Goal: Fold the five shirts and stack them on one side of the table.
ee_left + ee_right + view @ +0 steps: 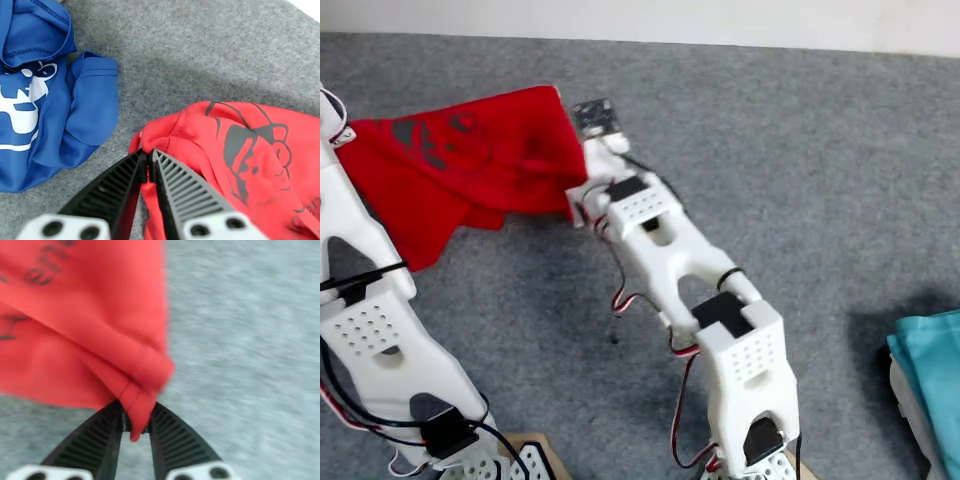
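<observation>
**Red shirt held by both grippers**

The red shirt [470,165] is spread near the far left corner of the grey tabletop [800,150]. The left gripper [149,165] is clenched on its edge, and the right gripper [134,422] pinches a bunched hem. A blue shirt [45,100] lies just beside it, and a folded teal shirt [930,370] sits at the right edge.

Soft, even light falls over the grey table [800,130], bright without glare. In the high view a faint shadow lies under the red shirt [470,160], and a darker one on the right beside the folded teal garment [930,350]. The right wrist view is smeared with blur.
</observation>
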`<state>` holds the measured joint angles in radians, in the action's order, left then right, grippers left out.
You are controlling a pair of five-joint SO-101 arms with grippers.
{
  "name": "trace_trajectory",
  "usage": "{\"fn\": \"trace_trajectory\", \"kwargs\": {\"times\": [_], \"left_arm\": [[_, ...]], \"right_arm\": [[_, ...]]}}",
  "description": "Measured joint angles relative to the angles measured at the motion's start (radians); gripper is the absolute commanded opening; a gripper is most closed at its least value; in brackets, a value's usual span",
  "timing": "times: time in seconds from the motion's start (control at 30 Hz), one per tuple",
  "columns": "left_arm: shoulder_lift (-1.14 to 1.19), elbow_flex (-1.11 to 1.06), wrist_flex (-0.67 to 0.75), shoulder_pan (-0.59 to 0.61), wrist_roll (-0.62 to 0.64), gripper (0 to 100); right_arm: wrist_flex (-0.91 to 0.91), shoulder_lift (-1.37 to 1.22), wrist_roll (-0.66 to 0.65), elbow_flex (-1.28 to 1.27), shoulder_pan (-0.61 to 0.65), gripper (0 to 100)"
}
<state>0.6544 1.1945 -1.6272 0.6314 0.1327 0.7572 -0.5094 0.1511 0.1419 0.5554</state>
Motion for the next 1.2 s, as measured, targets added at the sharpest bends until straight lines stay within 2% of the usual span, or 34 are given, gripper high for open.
{"fn": "trace_trajectory", "kwargs": {"times": [0.13, 0.27, 0.43, 0.67, 0.87, 1.1, 1.2], "left_arm": [[0.008, 0.0, 0.021, -0.002, 0.006, 1], [0.008, 0.009, 0.055, -0.003, 0.092, 1], [0.009, 0.161, 0.057, -0.028, 0.178, 1], [0.006, 0.419, -0.091, -0.12, 0.218, 1], [0.006, 0.433, -0.121, -0.133, 0.221, 1], [-0.048, 0.433, -0.1, -0.161, 0.221, 1], [-0.091, 0.433, -0.044, -0.161, 0.278, 1]], "right_arm": [[0.092, 0.086, 0.0, 0.021, -0.091, 0.7], [0.117, 0.253, 0.0, 0.021, -0.155, 0.7], [0.153, 0.474, -0.069, 0.021, -0.218, 0.7], [0.342, 0.735, -0.146, 0.021, -0.239, 0.7], [0.479, 0.818, -0.152, 0.021, -0.244, 0.7], [0.483, 0.844, -0.153, 0.097, -0.305, 0.7], [0.488, 0.858, -0.153, 0.167, -0.336, 0.7]]}}
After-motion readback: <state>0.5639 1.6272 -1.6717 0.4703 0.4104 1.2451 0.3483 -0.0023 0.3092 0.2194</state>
